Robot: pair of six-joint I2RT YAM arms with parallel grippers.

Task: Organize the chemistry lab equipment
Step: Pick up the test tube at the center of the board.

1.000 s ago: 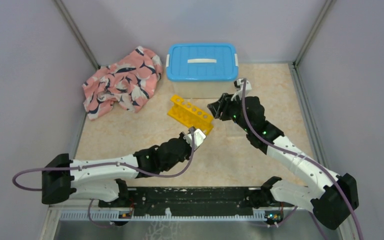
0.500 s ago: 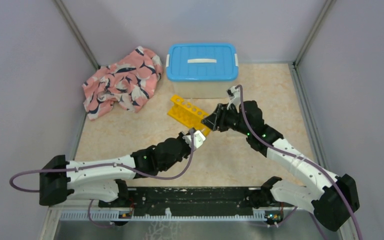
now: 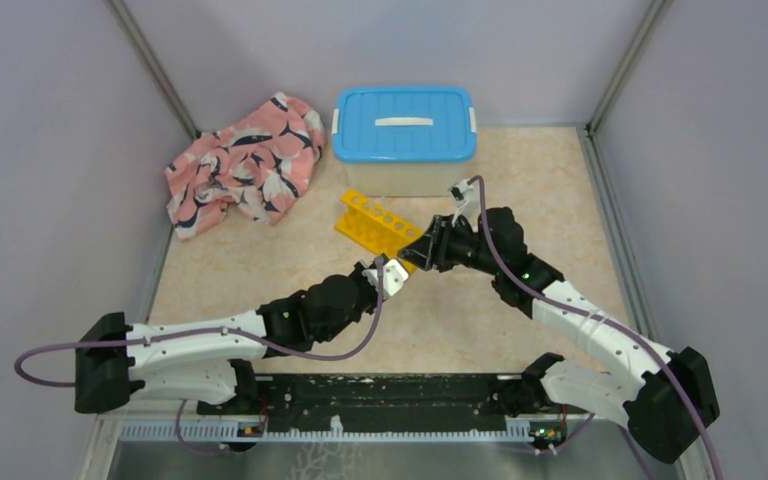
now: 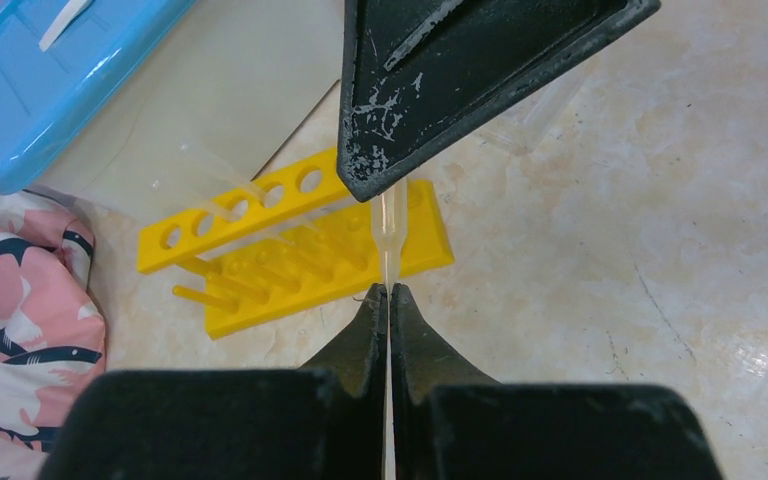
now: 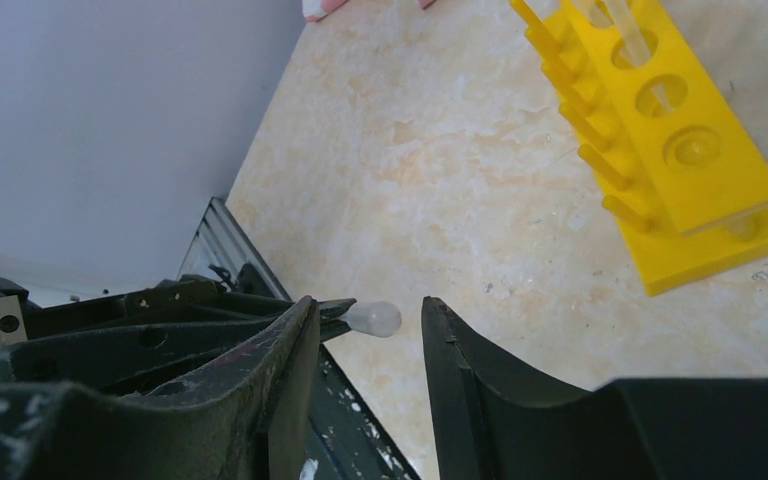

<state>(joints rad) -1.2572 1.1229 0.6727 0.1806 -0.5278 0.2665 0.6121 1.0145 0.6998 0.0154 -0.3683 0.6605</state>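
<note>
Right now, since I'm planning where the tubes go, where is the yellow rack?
In the top view, the yellow rack lies mid-table, just in front of the blue-lidded bin and right of the pink cloth.

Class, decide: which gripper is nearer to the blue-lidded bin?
Right. The right gripper hovers at the yellow rack's near end, on the side towards the bin. The left gripper faces it from the near side, further from the bin.
</note>
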